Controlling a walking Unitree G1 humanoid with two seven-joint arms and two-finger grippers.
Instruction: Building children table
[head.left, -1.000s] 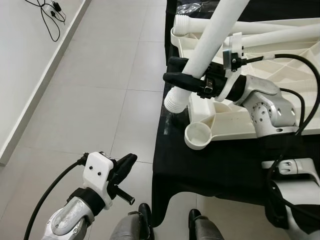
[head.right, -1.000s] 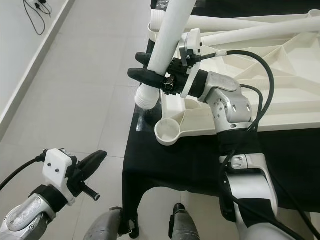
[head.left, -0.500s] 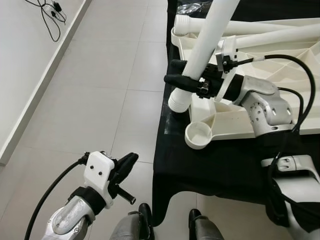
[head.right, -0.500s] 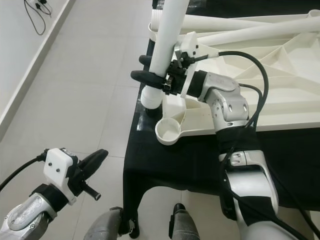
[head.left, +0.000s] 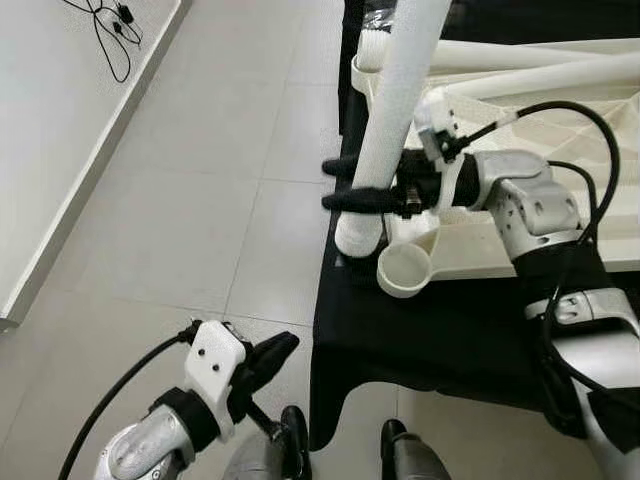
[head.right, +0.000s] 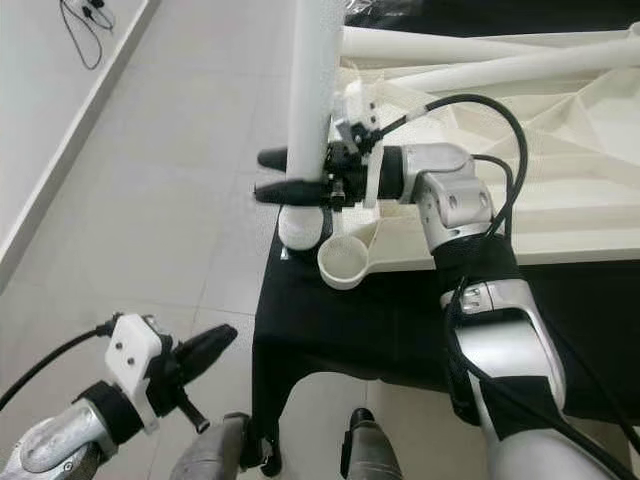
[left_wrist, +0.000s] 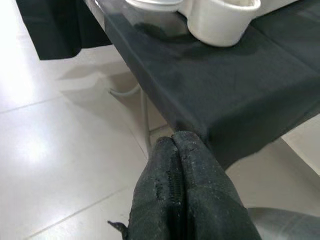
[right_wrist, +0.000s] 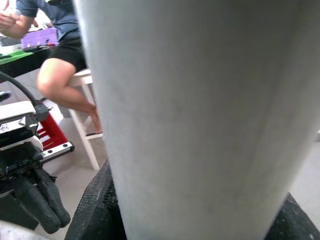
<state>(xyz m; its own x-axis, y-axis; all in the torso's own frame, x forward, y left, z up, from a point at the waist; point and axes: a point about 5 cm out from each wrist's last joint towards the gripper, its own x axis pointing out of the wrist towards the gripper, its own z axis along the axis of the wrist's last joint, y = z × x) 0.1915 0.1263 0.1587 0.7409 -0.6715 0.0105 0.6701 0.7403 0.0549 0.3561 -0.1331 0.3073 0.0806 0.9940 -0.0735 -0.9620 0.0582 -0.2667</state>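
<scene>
White plastic, left eye view: the table leg (head.left: 395, 110) is a long matte tube, standing nearly upright from the top edge of the frame down to centre; its ribbed lower end sits just beside the round socket (head.left: 405, 271) at the corner of the table top (head.left: 560, 110).
Table top: cream moulded plastic with ribs on its exposed face, in the upper right of the frame, lying on a table covered by a black cloth (head.left: 440, 340).
My right gripper (head.left: 345, 185): centre of the frame; my two black fingers pinch the leg from both sides, above its ribbed end.
My left gripper (head.left: 275, 352): low in the frame over the pale floor tiles (head.left: 180, 200), well apart from the leg.
Upper left: a dark cable (head.left: 110, 30) hangs against the white wall.

Right eye view, same scene: the leg (head.right: 310, 100) rises straight out of the top edge; my right gripper (head.right: 285, 175) clamps it; the socket (head.right: 343, 262) sits just below and beside its end.

Left wrist view: my left fingers (left_wrist: 185, 200) are pressed together, rough black rubber; beyond them the cloth's draped corner (left_wrist: 225, 95) and, at the top edge, the socket's smooth cup (left_wrist: 222, 20).

Right wrist view: the leg (right_wrist: 200, 110) is a broad, faintly grainy white cylinder, very close, with my textured black fingers (right_wrist: 95, 210) hugging it. Upper left, a seated person (right_wrist: 60, 55) on a white stool.
</scene>
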